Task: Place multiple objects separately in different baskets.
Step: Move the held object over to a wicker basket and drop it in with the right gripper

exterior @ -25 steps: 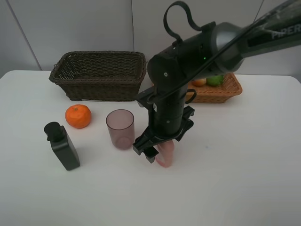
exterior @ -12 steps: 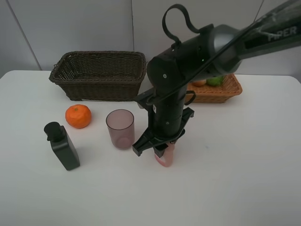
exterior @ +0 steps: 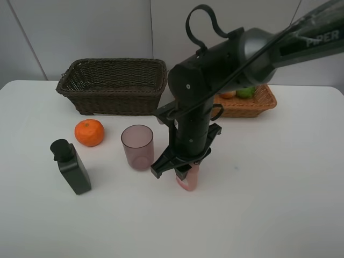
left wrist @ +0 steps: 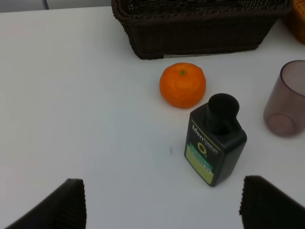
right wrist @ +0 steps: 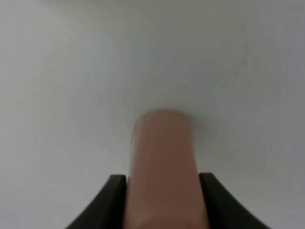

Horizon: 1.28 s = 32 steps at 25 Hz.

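My right gripper (exterior: 183,167) reaches down at the table's middle and is shut on the pink bottle (exterior: 188,180), which still touches the table. In the right wrist view the pink bottle (right wrist: 162,157) fills the gap between the black fingers (right wrist: 113,202); its cap is hidden. The mauve cup (exterior: 137,147) stands just left of it. The mandarin (exterior: 89,132) and the black pump bottle (exterior: 71,166) sit further left. My left gripper (left wrist: 162,205) hovers open short of the black pump bottle (left wrist: 215,140) and the mandarin (left wrist: 182,85), holding nothing.
The dark brown basket (exterior: 80,99) stands at the back left. The light tan basket (exterior: 260,105) at the back right holds a green fruit (exterior: 245,92) and a reddish-orange fruit (exterior: 228,94), partly hidden by my right arm.
The right gripper's jaws, open around the pink bottle a second ago, have closed on it. The left gripper and the other objects have not moved.
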Available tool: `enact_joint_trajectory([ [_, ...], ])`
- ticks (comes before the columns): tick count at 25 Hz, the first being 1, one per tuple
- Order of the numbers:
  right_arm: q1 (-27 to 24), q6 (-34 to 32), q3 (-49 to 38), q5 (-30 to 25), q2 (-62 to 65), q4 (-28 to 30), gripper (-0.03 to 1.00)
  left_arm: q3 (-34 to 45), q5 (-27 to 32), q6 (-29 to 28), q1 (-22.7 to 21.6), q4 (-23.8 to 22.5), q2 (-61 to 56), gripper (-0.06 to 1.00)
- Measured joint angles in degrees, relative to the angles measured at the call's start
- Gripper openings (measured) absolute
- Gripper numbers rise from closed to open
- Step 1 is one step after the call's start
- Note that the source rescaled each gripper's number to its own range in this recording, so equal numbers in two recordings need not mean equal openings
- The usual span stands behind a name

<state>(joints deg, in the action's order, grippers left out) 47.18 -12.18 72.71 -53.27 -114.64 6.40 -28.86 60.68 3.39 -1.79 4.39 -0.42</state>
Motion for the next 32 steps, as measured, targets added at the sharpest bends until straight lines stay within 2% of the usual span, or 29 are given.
enact_joint_trajectory([
  [16,0.00,0.00,0.00,-0.19,0.39,0.00,0.02,0.00,0.00,0.00,0.00,0.00,0.00,0.85],
  [32,0.00,0.00,-0.07,-4.12,11.94,0.10,0.02,0.00,0.00,0.00,0.00,0.00,0.00,0.85],
])
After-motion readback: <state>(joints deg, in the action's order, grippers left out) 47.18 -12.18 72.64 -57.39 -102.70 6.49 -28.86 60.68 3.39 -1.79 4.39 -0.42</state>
